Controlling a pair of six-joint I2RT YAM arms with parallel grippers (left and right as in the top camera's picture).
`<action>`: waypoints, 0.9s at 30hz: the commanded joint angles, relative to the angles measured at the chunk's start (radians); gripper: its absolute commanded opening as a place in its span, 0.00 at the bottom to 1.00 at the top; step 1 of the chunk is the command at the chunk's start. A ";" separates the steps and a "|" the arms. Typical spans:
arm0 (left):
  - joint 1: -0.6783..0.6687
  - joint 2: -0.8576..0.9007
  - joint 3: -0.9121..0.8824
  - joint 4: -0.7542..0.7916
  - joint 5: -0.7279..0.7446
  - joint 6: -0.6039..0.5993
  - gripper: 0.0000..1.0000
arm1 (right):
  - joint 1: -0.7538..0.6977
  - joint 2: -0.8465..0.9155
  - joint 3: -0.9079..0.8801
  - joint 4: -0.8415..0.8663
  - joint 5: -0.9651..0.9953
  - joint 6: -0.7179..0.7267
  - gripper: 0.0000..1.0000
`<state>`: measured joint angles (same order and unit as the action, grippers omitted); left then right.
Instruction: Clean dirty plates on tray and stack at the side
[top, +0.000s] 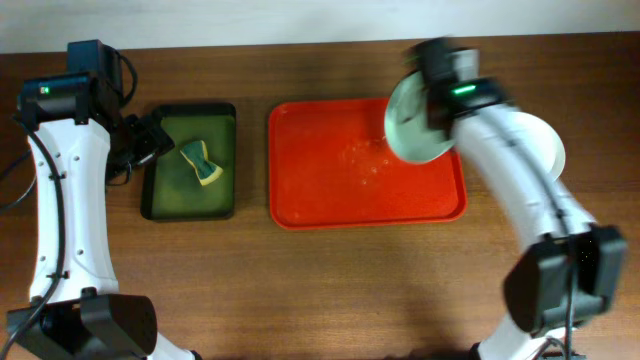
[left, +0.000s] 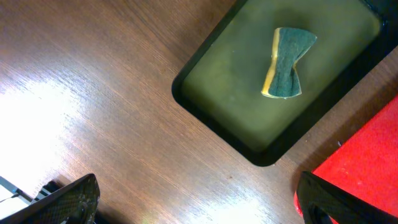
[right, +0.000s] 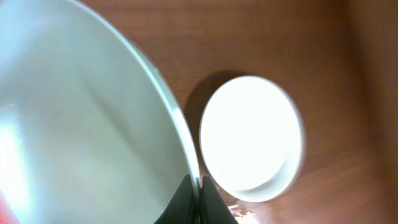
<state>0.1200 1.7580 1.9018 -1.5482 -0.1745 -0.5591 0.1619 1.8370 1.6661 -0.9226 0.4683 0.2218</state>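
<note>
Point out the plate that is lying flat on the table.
The white plate, flat on the wood right of the red tray. The other, a pale mint plate, is pinched by its rim in the right tool, tilted over the tray.

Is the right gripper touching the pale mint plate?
Touching. In the right wrist view, the right gripper has its jaws closed on the rim of the mint plate.

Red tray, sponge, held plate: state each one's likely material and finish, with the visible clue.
Red tray: probably plastic; smooth, slightly glossy, moulded rounded corners. Sponge: soft foam, yellow with a rough dark green scouring face, pinched at the waist. Held plate: glazed ceramic or melamine, unclear which; pale, smooth, thin rim.
</note>
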 joint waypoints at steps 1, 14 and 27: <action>0.002 0.005 -0.002 -0.002 -0.005 -0.009 0.99 | -0.307 -0.026 0.019 -0.012 -0.565 0.132 0.04; 0.002 0.005 -0.002 -0.002 -0.005 -0.009 0.99 | -0.701 0.195 -0.042 -0.005 -0.613 0.070 0.80; 0.002 0.005 -0.002 -0.002 -0.005 -0.009 1.00 | -0.529 -0.878 -0.303 -0.320 -0.660 0.094 0.98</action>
<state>0.1200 1.7580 1.9018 -1.5463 -0.1757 -0.5591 -0.4591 1.1122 1.5078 -1.2583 -0.0685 0.3168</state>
